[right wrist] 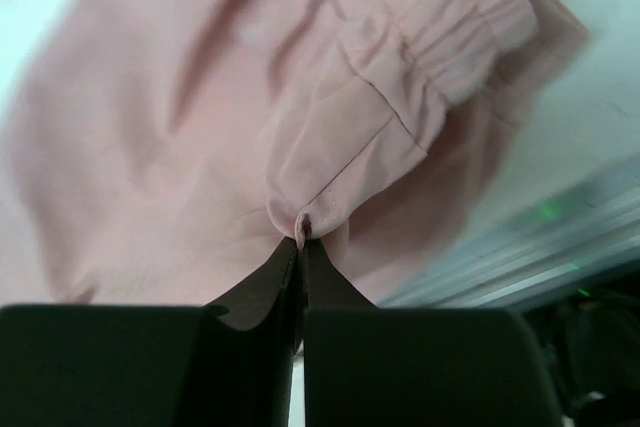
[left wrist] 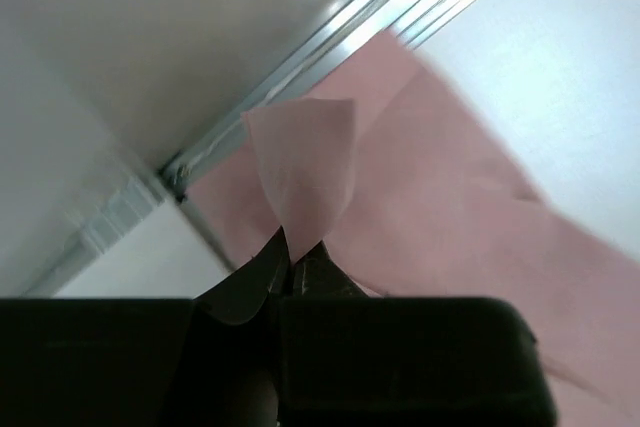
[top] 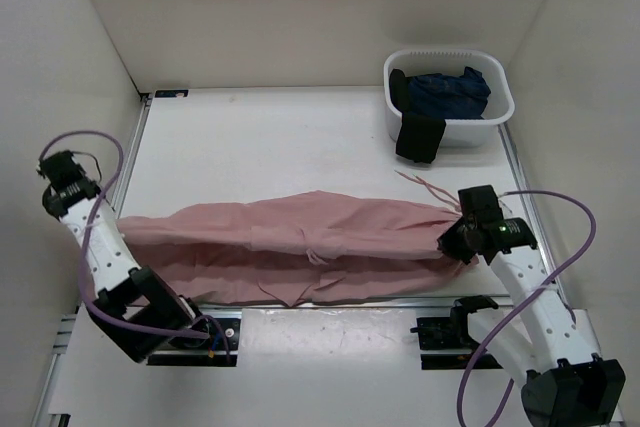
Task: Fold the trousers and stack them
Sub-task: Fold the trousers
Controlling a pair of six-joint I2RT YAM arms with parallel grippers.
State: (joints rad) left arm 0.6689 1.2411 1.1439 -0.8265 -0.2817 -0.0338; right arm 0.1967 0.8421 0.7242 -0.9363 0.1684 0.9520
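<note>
White tub sits at the far right corner of the table, blue clothing bundled inside, black piece draped over its near-left rim.

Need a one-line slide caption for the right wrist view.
Right gripper pinching a fold of the dusty-pink trousers near their gathered waistband, jaws shut on the fabric.

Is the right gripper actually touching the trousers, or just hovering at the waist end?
Touching. The right wrist view shows the right gripper pinching a fold of the trousers just below the gathered waistband, with no gap.
</note>
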